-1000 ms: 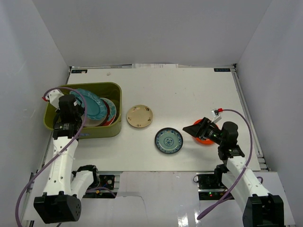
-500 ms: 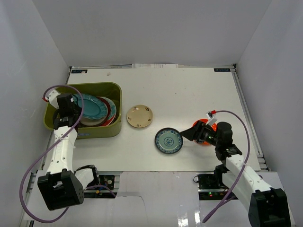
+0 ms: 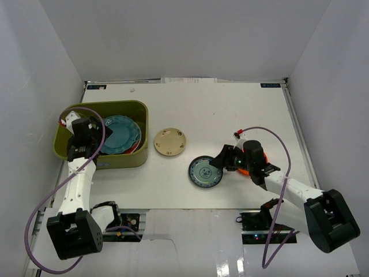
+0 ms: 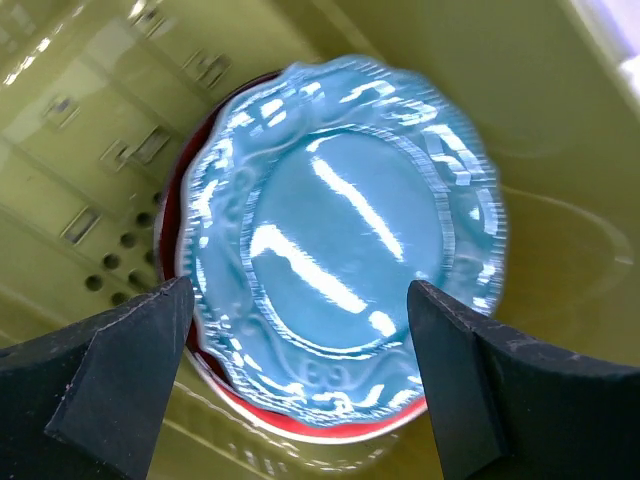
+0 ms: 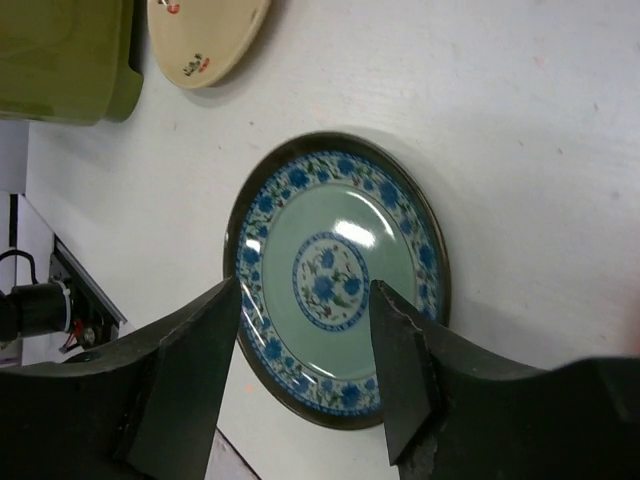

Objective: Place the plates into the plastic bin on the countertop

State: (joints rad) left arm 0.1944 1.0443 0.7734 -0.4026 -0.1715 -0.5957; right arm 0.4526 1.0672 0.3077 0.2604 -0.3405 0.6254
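Observation:
The olive-green plastic bin (image 3: 136,158) stands at the left of the countertop (image 3: 230,109). Inside it a scalloped teal plate (image 3: 120,134) (image 4: 340,240) lies on a red-rimmed plate (image 4: 300,412). My left gripper (image 3: 98,134) (image 4: 300,380) hangs open just above the teal plate's near edge, touching nothing. The small blue-patterned plate (image 3: 203,172) (image 5: 335,270) lies flat on the countertop. My right gripper (image 3: 222,161) (image 5: 305,340) is open over its right side, one finger on either side of its middle. A small beige plate (image 3: 170,142) (image 5: 205,35) lies nearby. The orange plate (image 3: 258,156) is mostly hidden under the right wrist.
White walls close in the countertop on three sides. The bin's corner (image 5: 60,60) shows in the right wrist view, just left of the beige plate. The right arm's purple cable (image 3: 271,138) loops above the orange plate.
The left gripper has opened and let go of the teal plate, which now lies flat on the stack. The right gripper moved left from the orange plate to the blue-patterned one, its jaws narrowing a little.

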